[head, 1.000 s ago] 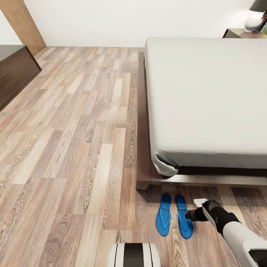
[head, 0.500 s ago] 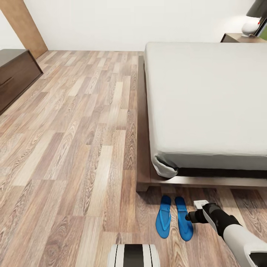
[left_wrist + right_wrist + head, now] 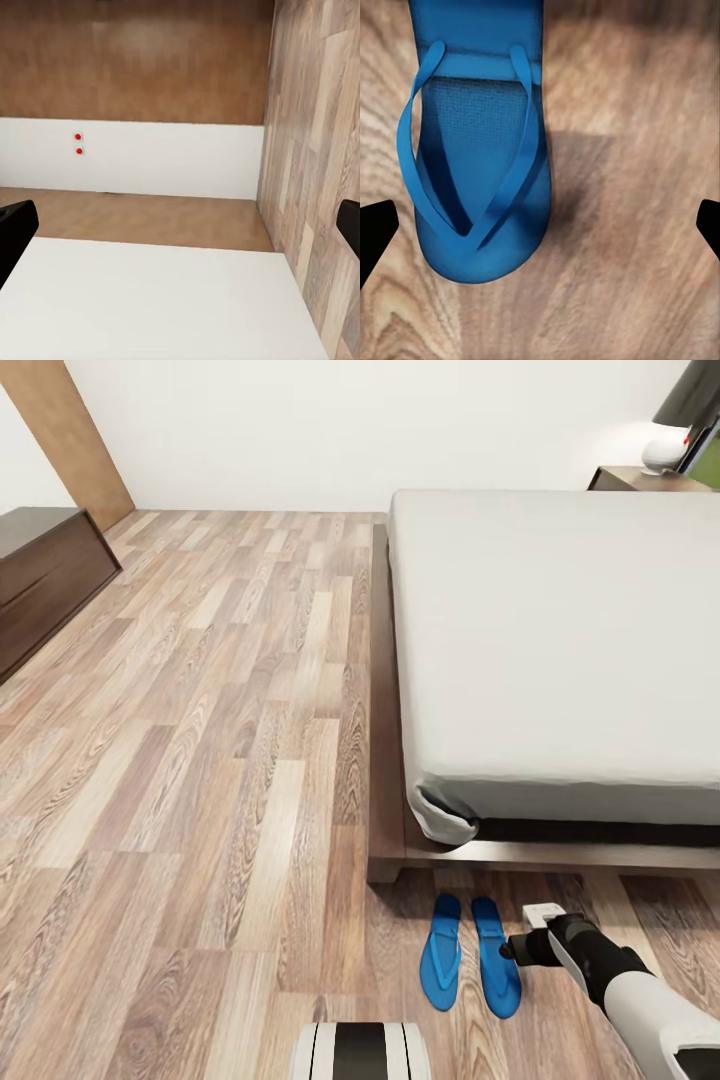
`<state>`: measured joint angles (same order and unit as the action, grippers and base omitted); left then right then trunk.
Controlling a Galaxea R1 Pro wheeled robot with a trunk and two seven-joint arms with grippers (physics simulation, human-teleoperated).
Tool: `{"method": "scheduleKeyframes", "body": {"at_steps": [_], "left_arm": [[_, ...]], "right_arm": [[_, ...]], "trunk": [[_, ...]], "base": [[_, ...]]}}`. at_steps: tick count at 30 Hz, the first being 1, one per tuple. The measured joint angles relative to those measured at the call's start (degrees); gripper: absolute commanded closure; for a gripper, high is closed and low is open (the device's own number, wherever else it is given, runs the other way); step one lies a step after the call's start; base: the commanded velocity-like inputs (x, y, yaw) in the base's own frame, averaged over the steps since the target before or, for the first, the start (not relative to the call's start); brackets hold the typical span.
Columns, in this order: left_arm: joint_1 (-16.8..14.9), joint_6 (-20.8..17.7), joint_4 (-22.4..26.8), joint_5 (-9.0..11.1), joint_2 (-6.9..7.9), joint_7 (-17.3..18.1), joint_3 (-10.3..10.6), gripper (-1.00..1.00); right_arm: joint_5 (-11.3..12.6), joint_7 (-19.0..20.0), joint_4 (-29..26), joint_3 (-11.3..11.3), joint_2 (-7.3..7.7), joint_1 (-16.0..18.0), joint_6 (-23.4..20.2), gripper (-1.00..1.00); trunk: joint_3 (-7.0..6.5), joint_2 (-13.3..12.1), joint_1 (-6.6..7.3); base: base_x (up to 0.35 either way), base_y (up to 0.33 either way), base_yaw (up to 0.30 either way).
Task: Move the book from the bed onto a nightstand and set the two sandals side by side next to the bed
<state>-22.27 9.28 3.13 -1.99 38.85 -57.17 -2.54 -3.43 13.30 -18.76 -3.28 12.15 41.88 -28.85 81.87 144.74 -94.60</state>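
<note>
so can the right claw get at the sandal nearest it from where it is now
Probably yes. The right claw hangs open just beside the nearer sandal on bare floor, with nothing between them; the wrist view shows that sandal right below the spread fingertips.

Place: a home bedroom
Bed: low dark-brown wooden platform bed with a smooth light-grey mattress
Floor: wood-plank floor below plain white walls
Furniture: dark-brown wooden nightstand carrying a white lamp; long dark-brown dresser
Footwear: two bright blue flip-flop sandals at the bed's foot
</note>
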Motion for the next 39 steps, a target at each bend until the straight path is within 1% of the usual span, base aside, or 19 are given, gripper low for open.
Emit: {"method": "scheduleKeyframes", "body": {"at_steps": [13, 21, 33, 38, 39], "left_arm": [[0.03, 0.08, -0.11, 0.00, 0.00, 0.09, 0.00, -1.00], [0.05, 0.09, -0.17, -0.04, 0.00, 0.12, 0.00, -1.00], [0.07, 0.09, -0.19, -0.07, 0.00, 0.16, 0.00, -1.00], [0.07, 0.09, -0.19, -0.08, 0.00, 0.18, 0.00, -1.00], [0.07, 0.09, -0.19, -0.08, 0.00, 0.18, 0.00, -1.00]], "right_arm": [[-0.05, 0.00, -0.01, -0.07, -0.07, -0.46, 0.09, -1.00], [-0.06, 0.01, 0.01, -0.09, -0.07, -0.55, 0.12, -1.00], [-0.06, 0.01, 0.07, -0.14, -0.06, -0.57, 0.11, -1.00], [-0.17, 0.00, 1.06, -0.17, -0.06, -0.57, 0.13, -1.00], [-0.27, -0.01, 1.46, -0.24, -0.06, -0.57, 0.14, -1.00]], "trunk": [[0.00, 0.00, 0.00], [-1.77, -0.10, 0.21], [-1.77, -0.11, 0.21], [-1.77, -0.11, 0.21], [-1.99, -0.12, 0.23]], "base": [[0.000, 0.000, 0.000], [0.000, 0.000, 0.000], [0.000, 0.000, 0.000], [0.000, 0.000, 0.000], [0.000, 0.000, 0.000]]}}
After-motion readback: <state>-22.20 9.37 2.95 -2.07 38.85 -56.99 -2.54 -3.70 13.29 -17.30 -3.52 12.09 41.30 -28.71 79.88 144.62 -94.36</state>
